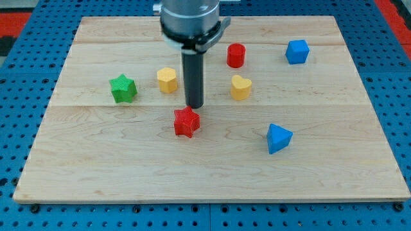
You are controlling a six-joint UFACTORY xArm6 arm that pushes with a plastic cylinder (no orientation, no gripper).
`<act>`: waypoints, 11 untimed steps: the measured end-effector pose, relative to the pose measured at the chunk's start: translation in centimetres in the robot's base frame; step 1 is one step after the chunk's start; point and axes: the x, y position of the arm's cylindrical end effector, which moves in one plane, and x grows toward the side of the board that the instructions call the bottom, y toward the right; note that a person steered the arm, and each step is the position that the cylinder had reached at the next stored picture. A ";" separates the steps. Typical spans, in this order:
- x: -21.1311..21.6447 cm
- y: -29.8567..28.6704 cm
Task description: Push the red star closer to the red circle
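Item: wooden board [359,173], seven blocks, one rod-ended arm.

Tool: the arm carries no claw, only a dark rod, so there is nothing to release, clench or grasp. The tip [194,106] sits just beyond the far edge of the red star [187,122], at or very near contact; which of the two cannot be told.

Task pieces: the red star lies near the board's middle, slightly left. The red circle [236,55] stands farther away and to the right, well apart from the star.

Other pieces: yellow heart [241,87], between star and circle, just right of the direct line; yellow hexagon-like block [167,80], left of the rod; green star [122,88], far left; blue cube [297,51], far right; blue triangular block [278,138], near right.

Risks, as judged:
- The tip is on the star's far side, so a push from here would likely send the star nearward, away from the circle.
- Circling round to the near-left side could clip the star.
- An off-centre push may spin the star or drive it into the yellow heart.
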 end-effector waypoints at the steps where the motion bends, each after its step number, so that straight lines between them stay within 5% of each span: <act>1: 3.1 3.6; 2: 8.9 2.1; 3: 10.2 -5.6; 4: 5.4 -4.7; 5: 5.0 0.0; 6: 10.2 -0.5; 7: 10.1 1.3; 9: 1.8 1.9; 11: 5.1 3.7</act>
